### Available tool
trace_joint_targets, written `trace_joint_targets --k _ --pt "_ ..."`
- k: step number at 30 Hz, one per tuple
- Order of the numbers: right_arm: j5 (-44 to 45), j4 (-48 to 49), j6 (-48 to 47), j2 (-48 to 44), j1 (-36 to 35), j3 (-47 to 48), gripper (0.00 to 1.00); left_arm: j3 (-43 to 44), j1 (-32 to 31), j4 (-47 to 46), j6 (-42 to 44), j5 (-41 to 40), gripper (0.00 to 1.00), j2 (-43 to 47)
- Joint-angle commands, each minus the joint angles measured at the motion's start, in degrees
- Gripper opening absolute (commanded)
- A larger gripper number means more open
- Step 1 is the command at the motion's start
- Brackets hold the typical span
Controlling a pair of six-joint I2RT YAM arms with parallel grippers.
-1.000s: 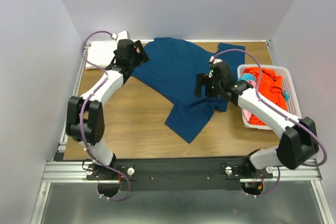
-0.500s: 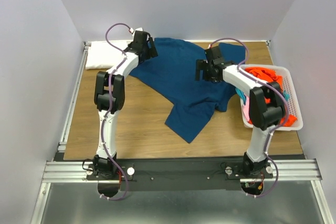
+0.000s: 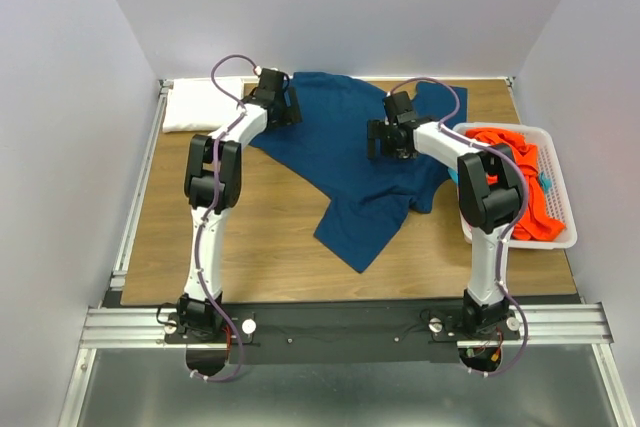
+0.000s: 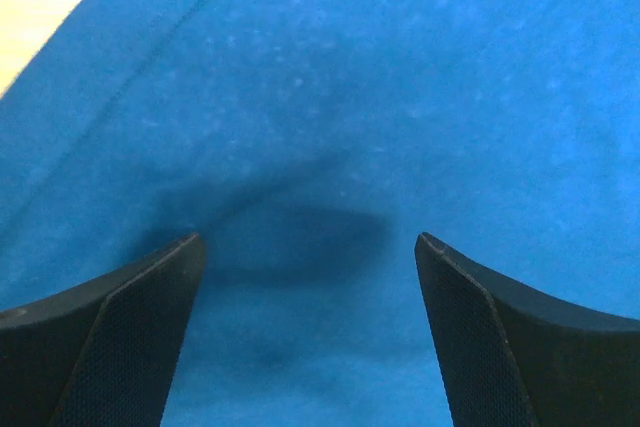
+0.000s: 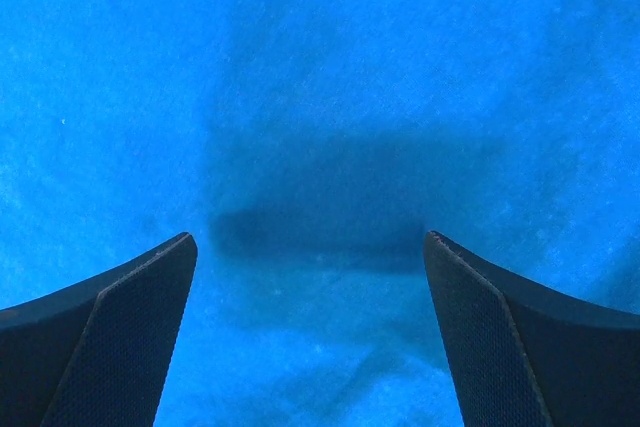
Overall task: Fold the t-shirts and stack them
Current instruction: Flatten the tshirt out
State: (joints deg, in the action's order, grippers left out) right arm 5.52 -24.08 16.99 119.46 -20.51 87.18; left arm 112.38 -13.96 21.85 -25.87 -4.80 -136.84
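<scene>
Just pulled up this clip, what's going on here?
Two robot arms are working on a navy blue t-shirt spread unevenly across the table. The left gripper and right gripper both hang open close over its far part, with no cloth pinched. A folded white t-shirt lies at the far left corner. A white basket on the right holds an orange t-shirt and other colored cloth.

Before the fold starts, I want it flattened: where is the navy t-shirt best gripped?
Probably its far edge, pinched from straight above: the navy t-shirt lies flat there, while its near end is rumpled.
</scene>
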Motion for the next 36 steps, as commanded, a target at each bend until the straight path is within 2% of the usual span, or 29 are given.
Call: trace_joint_targets --k 1,7,10,12,13,16,19,23,26,30,32,36 --pt "-2.35 0.08 -1.96 0.95 0.04 -1.74 1.0 -9.07 -0.55 2.07 0.38 1.46 0.95 5.42" --pt "-3.93 0.08 -3.45 -0.28 0.12 -4.82 1.0 -19.9 -0.9 0.05 -1.2 0.22 0.95 11.05" --pt "-4.73 0.26 -4.42 -0.98 0.12 -6.31 1.0 -29.03 -1.95 -2.94 -1.99 1.54 0.95 16.15" --pt "-5.17 0.43 -5.3 -0.98 0.12 -7.19 1.0 -40.42 -2.57 -5.66 -3.74 0.32 0.95 23.5" --pt "-5.17 0.61 -5.48 -0.98 0.12 -7.2 1.0 -43.53 -2.65 -6.72 -4.27 0.32 0.95 23.54" --pt "-9.38 0.52 -7.23 0.25 0.04 -6.59 1.0 -54.67 -2.66 -9.53 -6.55 -0.91 0.96 30.91" --pt "-13.68 0.52 -9.07 1.47 -0.05 -5.97 1.0 -62.5 -3.27 -9.45 -9.71 -3.2 0.97 38.29" --pt "-17.73 0.52 -11.27 3.23 -0.49 -3.77 1.0 -70.17 -3.36 -12.0 -12.45 0.75 0.98 45.77" --pt "-19.49 0.43 -11.99 5.6 -0.93 -0.6 1.0 -72.47 -3.53 -13.32 -13.94 1.11 0.97 47.45" --pt "-14.58 0.35 -12.07 5.18 -1.29 1.85 1.0 -70.11 -3.53 -11.57 -14.12 -1.0 0.98 48.68" --pt "-11.17 0.34 -12.25 2.38 -1.29 1.68 1.0 -67.82 -3.53 -10.34 -14.12 -3.11 0.98 50.17" --pt "-9.74 0.61 -11.81 -5.87 -1.28 -0.68 1.0 -65.71 -3.27 -6.38 -16.84 -8.38 0.98 54.47"
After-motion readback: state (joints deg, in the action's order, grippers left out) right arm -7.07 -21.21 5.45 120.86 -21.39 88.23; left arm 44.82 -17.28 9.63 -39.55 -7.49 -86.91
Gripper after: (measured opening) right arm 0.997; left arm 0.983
